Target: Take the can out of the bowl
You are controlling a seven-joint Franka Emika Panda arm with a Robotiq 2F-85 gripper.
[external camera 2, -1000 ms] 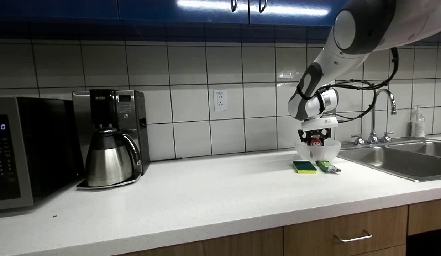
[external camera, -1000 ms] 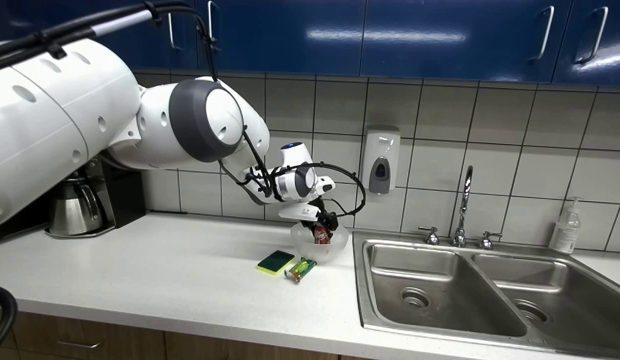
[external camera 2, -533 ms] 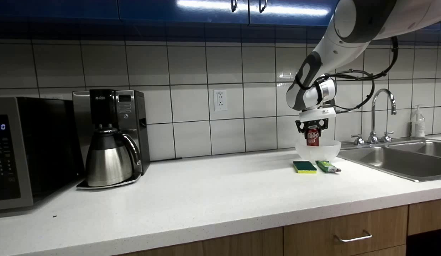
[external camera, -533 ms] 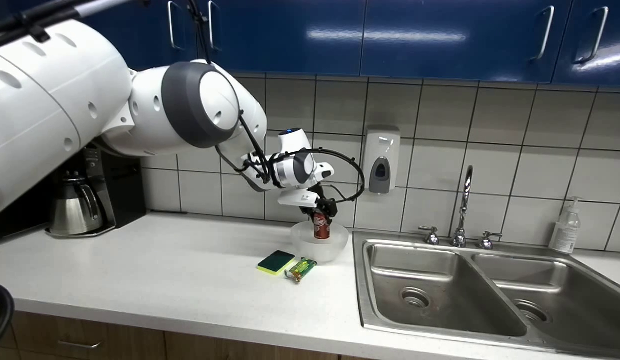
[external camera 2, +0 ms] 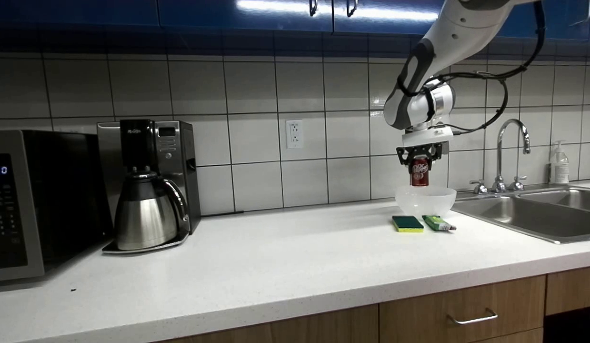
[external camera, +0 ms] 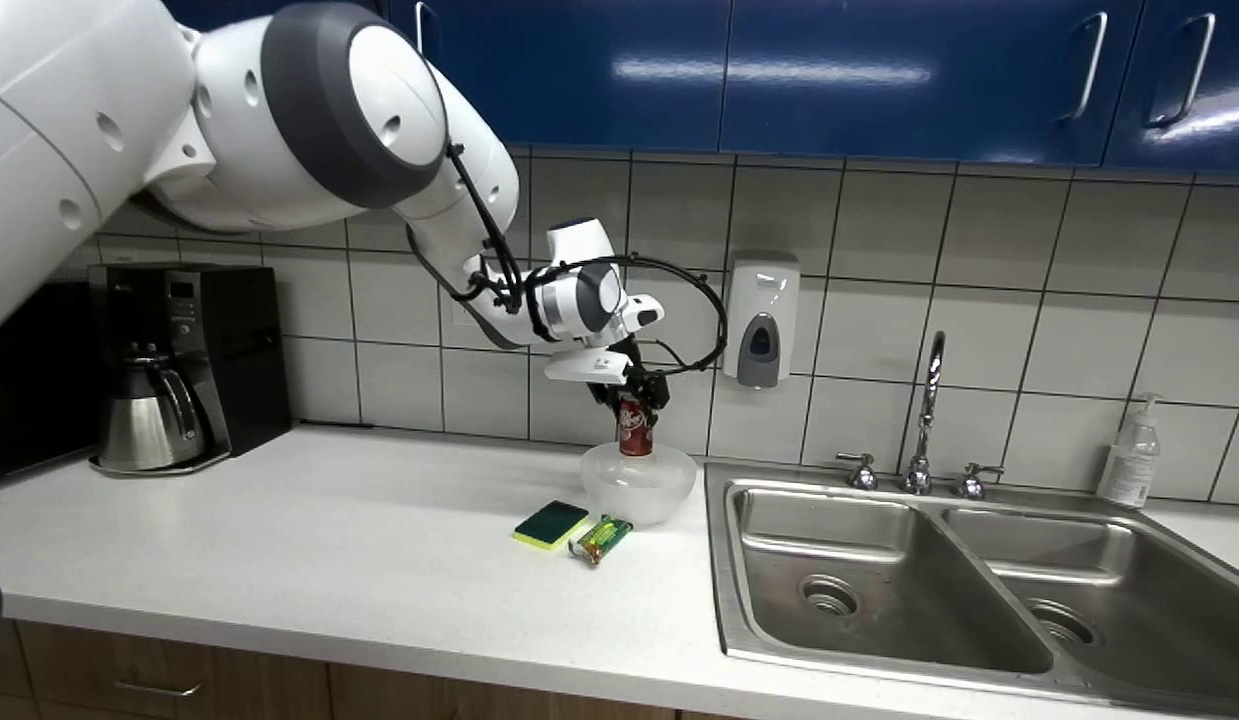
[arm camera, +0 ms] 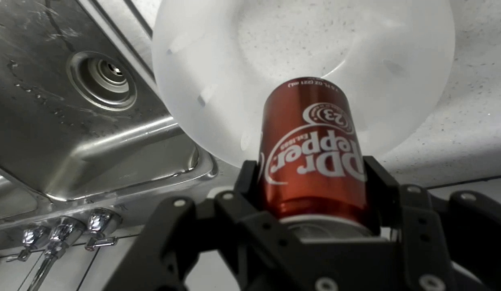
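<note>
The red can [external camera: 635, 432], also in the other exterior view [external camera 2: 419, 175], hangs upright in my gripper [external camera 2: 420, 164]. In the wrist view my gripper [arm camera: 311, 163] is shut on the can [arm camera: 311, 149], one finger on each side near its silvery top. The translucent white bowl [external camera: 639, 492] stands on the counter right below. In an exterior view the can's bottom is just above the rim of the bowl [external camera 2: 425, 204]. In the wrist view the bowl [arm camera: 197, 52] shows beneath the can and nothing is seen inside it; the can hides part of it.
A green-yellow sponge [external camera: 552, 524] and a green wrapped snack [external camera: 601, 540] lie in front of the bowl on the white counter [external camera: 329, 540]. The steel sink [external camera: 721, 590] and its faucet [external camera: 924, 420] are beside it. A soap dispenser [external camera: 761, 320] hangs on the tiled wall. A coffee maker [external camera 2: 152, 190] stands farther along.
My gripper has risen steadily with the can in it. The can has gone from inside the bowl to just above its rim. The bowl, sponge and snack have not moved.
</note>
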